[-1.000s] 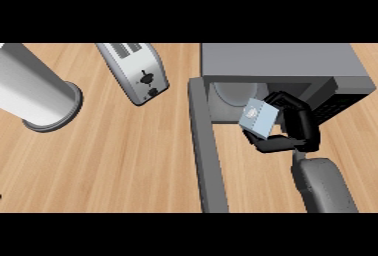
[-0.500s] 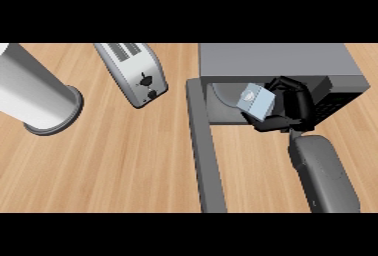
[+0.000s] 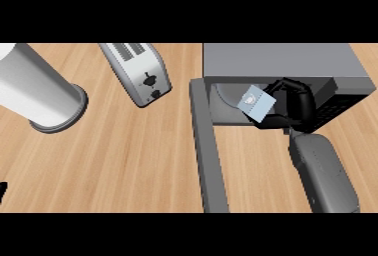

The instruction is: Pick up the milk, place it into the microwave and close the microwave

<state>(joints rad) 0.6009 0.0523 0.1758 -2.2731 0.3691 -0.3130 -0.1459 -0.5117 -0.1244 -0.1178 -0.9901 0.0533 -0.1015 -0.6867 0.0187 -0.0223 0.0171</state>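
Note:
The milk is a small pale-blue carton, tilted, held at the mouth of the grey microwave. My right hand is curled round the carton from its right side, and its grey forearm runs down to the view's lower edge. The microwave door stands open, swung out toward me as a long grey slab left of the hand. Only a dark sliver of my left hand shows at the lower left edge.
A silver toaster lies left of the microwave. A large white cylinder stands at the far left. Wooden counter stretches between them and toward me.
My right hand has carried the milk up and away from me, from in front of the microwave's opening to its mouth. The forearm has stretched further in.

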